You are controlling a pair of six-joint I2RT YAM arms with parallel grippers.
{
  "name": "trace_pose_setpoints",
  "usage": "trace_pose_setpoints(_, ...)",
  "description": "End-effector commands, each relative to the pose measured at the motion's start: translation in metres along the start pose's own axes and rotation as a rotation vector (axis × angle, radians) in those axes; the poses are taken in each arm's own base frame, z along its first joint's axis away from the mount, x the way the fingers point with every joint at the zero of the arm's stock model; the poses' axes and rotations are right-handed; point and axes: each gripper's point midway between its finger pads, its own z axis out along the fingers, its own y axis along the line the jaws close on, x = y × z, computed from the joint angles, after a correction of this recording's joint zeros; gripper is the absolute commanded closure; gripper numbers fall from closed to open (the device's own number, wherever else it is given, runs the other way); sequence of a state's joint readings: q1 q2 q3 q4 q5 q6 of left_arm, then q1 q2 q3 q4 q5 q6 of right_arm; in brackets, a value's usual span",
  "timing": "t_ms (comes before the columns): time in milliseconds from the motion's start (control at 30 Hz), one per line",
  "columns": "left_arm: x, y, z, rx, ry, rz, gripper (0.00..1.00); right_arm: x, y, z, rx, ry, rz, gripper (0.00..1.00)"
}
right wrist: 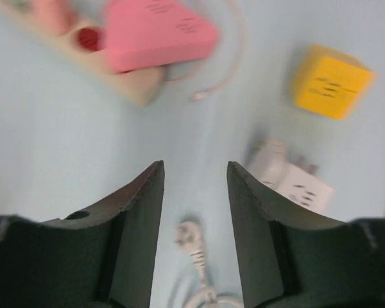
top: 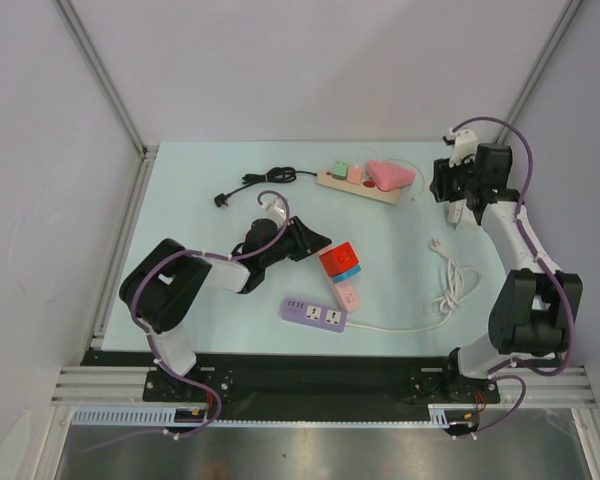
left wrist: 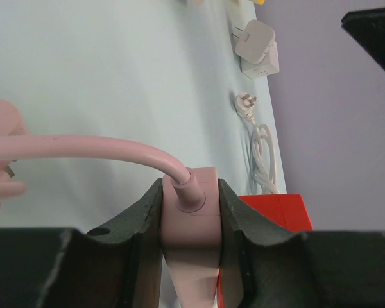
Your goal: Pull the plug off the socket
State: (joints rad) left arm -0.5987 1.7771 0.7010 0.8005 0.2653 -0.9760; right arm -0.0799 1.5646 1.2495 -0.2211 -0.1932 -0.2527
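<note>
Pale blue-green tabletop (top: 200,200) carries everything, boxed in by plain grey walls. Your left fingers (left wrist: 189,186) are clamped on both flanks of the pink power strip's cable end. In the left wrist view the strip's end shows beside the red plastic cube block (left wrist: 276,212), which is the plug, and a thick pink cable (left wrist: 83,146) arcs out of the strip. The socket face is partly hidden under the plug, so you cannot tell how deeply it is seated. Your right fingers (right wrist: 194,168) are spread wide around nothing, well off to the far right of the red block.

The left grip is on the strip, so hold it still while the right gripper draws the plug straight out along its own axis without twisting. The left gripper already holds the socket strip; the right arm is free to pull the plug.

The purple power strip (top: 315,313) lies just nearer than the red block, and the white coiled cable (top: 452,285) lies to its right. Bare tabletop opens on the block's far side, up to the beige power strip (top: 360,183).
</note>
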Motion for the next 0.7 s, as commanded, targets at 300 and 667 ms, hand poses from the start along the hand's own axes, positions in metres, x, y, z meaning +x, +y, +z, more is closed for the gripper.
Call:
trace_pose_setpoints(300, -0.016, -0.016, -0.006, 0.052, -0.054, 0.068, 1.00, 0.064, 0.196, -0.134, -1.021, -0.172, -0.552, 0.27)
trace_pose_setpoints(667, -0.012, -0.016, -0.003, 0.056, -0.042, 0.023, 1.00, 0.114, 0.256, -0.138, -1.061, -0.205, -1.072, 0.19)
